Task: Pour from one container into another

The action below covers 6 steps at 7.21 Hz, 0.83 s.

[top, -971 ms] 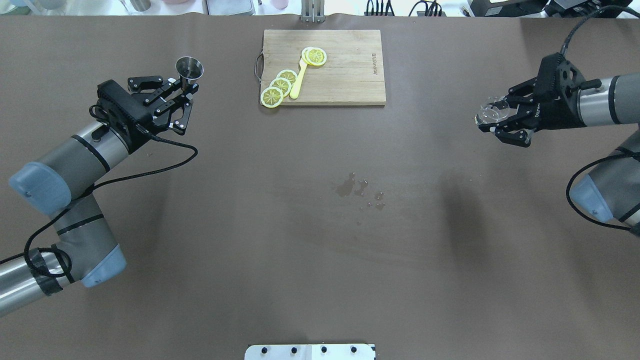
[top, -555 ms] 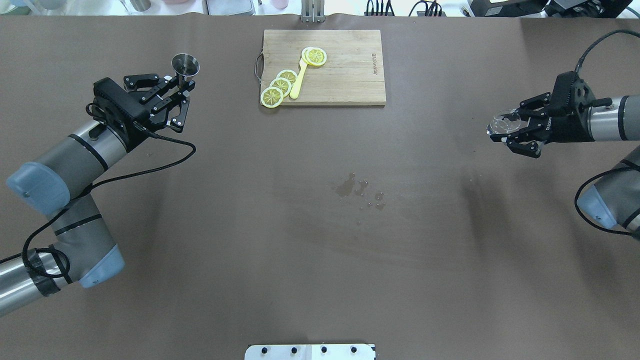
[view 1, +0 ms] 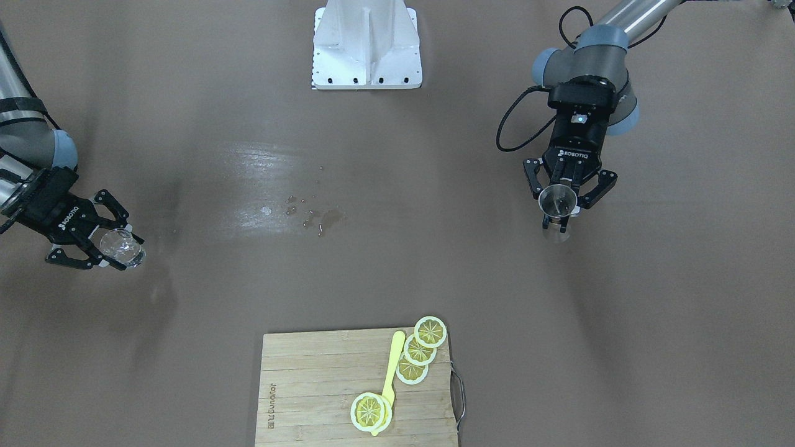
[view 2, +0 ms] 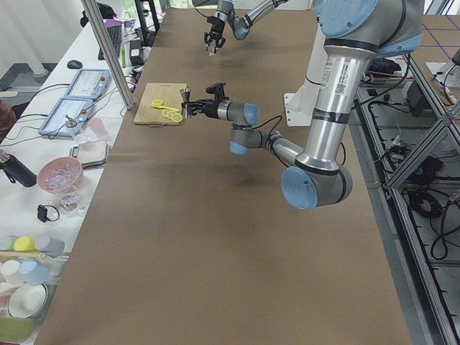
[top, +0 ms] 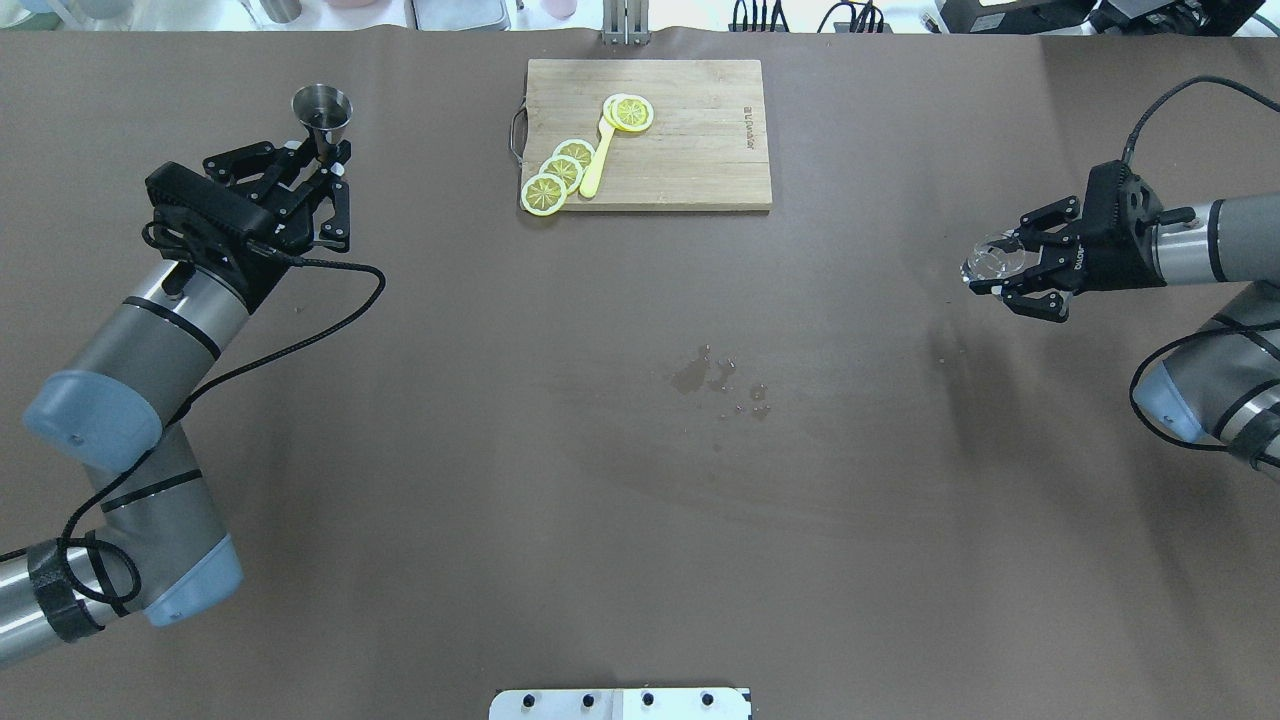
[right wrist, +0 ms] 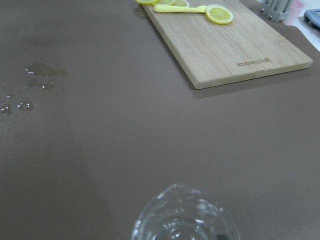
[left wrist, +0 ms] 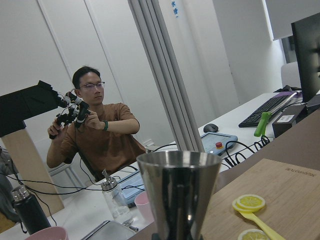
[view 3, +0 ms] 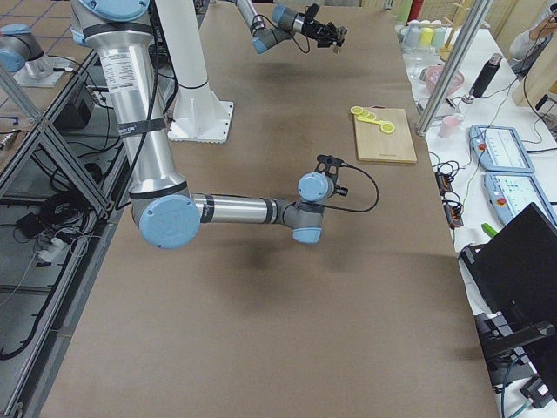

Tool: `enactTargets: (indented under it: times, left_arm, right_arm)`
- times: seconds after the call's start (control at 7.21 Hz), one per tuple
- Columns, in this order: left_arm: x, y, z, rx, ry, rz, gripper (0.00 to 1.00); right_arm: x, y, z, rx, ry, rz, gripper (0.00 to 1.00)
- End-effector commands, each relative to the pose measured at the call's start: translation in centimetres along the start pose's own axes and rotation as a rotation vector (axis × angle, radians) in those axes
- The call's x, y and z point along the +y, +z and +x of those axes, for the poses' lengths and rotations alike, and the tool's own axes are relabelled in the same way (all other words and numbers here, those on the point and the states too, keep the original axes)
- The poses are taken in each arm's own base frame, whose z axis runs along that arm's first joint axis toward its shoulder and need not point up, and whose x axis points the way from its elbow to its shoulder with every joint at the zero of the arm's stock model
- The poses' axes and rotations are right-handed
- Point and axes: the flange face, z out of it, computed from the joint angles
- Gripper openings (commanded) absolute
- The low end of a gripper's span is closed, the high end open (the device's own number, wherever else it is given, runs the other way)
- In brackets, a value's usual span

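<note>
My left gripper (top: 322,148) is shut on the waist of a steel jigger (top: 322,106). It holds the jigger upright above the far left of the table, and the jigger's cup shows at the bottom centre of the left wrist view (left wrist: 180,192). The front view shows the same jigger (view 1: 556,200) in that gripper (view 1: 561,214). On the right side my right gripper (top: 992,264) is shut on a small clear glass (top: 984,256), held above the table. The glass (view 1: 122,246) also shows in the front view, and its rim (right wrist: 185,217) at the bottom of the right wrist view.
A wooden cutting board (top: 700,150) lies at the far centre with lemon slices (top: 630,112) and a yellow utensil (top: 597,160) on it. Spilled droplets (top: 715,380) mark the brown table's middle. The white robot base plate (top: 620,703) sits at the near edge.
My left arm carried the jigger leftward and farther from the robot. My right gripper shifted slightly toward the robot with the glass still in it.
</note>
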Motion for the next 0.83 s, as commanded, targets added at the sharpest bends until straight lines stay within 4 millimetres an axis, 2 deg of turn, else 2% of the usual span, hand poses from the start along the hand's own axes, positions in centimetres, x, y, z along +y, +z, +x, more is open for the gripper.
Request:
enactTargets:
  times: [0.0, 0.14, 0.28, 0.42, 0.55, 0.69]
  left_arm:
    - [1.7, -0.8, 1.7, -0.146, -0.099, -0.032, 0.00]
    - [2.2, -0.9, 1.7, -0.227, -0.134, -0.019, 0.00]
    - [3.2, -1.4, 0.6, -0.289, -0.179, -0.003, 0.00]
    - [4.6, -2.4, 1.1, -0.328, -0.273, 0.018, 0.00]
    - [6.9, -3.8, 1.2, -0.365, -0.359, 0.020, 0.00]
    - [8.3, -3.9, 2.1, -0.414, -0.409, 0.024, 0.00]
  right_arm:
    - [-0.5, 1.7, 0.4, -0.105, -0.046, -0.010, 0.00]
    - [-0.6, 2.7, 0.9, -0.141, -0.064, -0.017, 0.00]
    - [0.3, 2.9, 1.1, -0.143, -0.085, -0.028, 0.00]
    - [0.3, 3.2, 1.4, -0.140, -0.087, -0.031, 0.00]
    - [0.2, 3.9, 1.6, -0.136, -0.085, -0.036, 0.00]
    - [0.2, 4.7, 1.7, -0.137, -0.081, -0.041, 0.00]
